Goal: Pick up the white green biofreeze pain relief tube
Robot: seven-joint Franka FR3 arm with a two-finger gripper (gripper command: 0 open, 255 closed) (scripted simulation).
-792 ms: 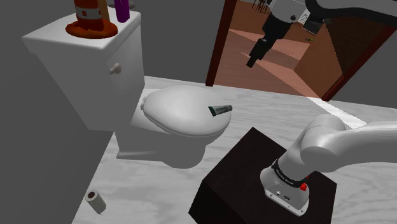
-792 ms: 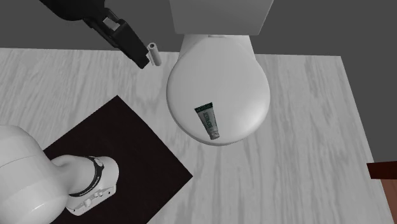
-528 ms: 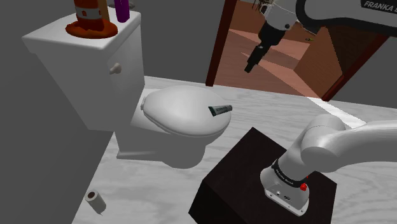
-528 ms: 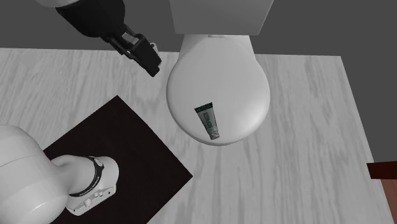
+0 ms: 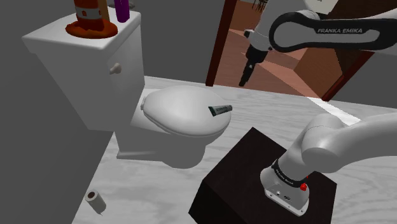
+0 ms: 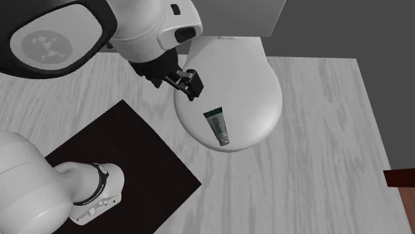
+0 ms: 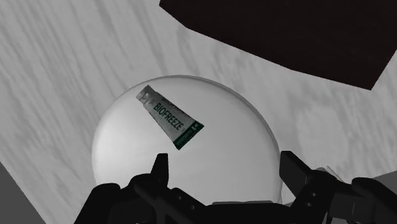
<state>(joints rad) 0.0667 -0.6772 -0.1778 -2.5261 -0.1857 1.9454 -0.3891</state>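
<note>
Grey-white squeeze tube [image 7: 169, 118], dark green end, BIOFREEZE lettering, lies flat on closed white toilet lid [image 6: 246, 73], near lid's front rim. All-black two-finger gripper [image 7: 222, 175] hangs above lid, apart from tube, fingers spread wide, nothing between them. Black box stand [image 5: 245, 168] sits on pale wood-grain floor [image 6: 319, 166] beside toilet. Small paper roll [image 5: 95, 199] lies near toilet base.

The lid [image 6: 247, 78] lies bare all round the tube [image 6: 219, 127], open from above. The tank [image 5: 79, 67] stands well back; the stand [image 6: 143, 159] seems just clear.
</note>
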